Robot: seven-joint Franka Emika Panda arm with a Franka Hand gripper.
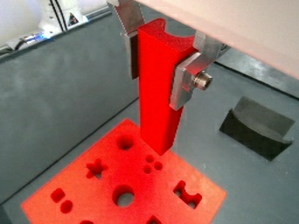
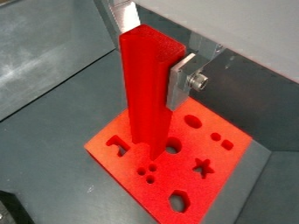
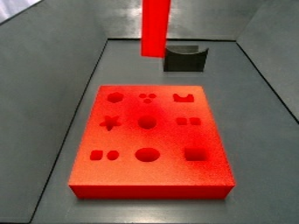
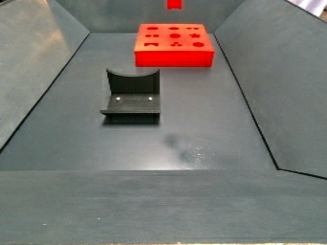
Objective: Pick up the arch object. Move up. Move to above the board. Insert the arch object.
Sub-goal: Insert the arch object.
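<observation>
The arch object (image 1: 156, 83) is a tall bright red bar with a scooped upper end, held upright. My gripper (image 1: 158, 74) is shut on it near its upper end, one silver finger (image 1: 187, 83) flat against each side; in the other wrist view the gripper (image 2: 152, 66) shows the same hold. The board (image 3: 149, 136), a flat orange-red slab with a grid of darker shaped holes, lies on the floor below. In a side view the arch object (image 3: 156, 26) hangs in the air over the board's far part, not touching it. Only the arch object's tip (image 4: 174, 4) shows in the other side view, above the board (image 4: 175, 45).
The dark fixture (image 3: 184, 59) stands on the grey floor just beyond the board; it also shows as the fixture (image 4: 132, 96) and the fixture (image 1: 254, 127). Sloping grey walls (image 4: 45, 77) enclose the floor on both sides.
</observation>
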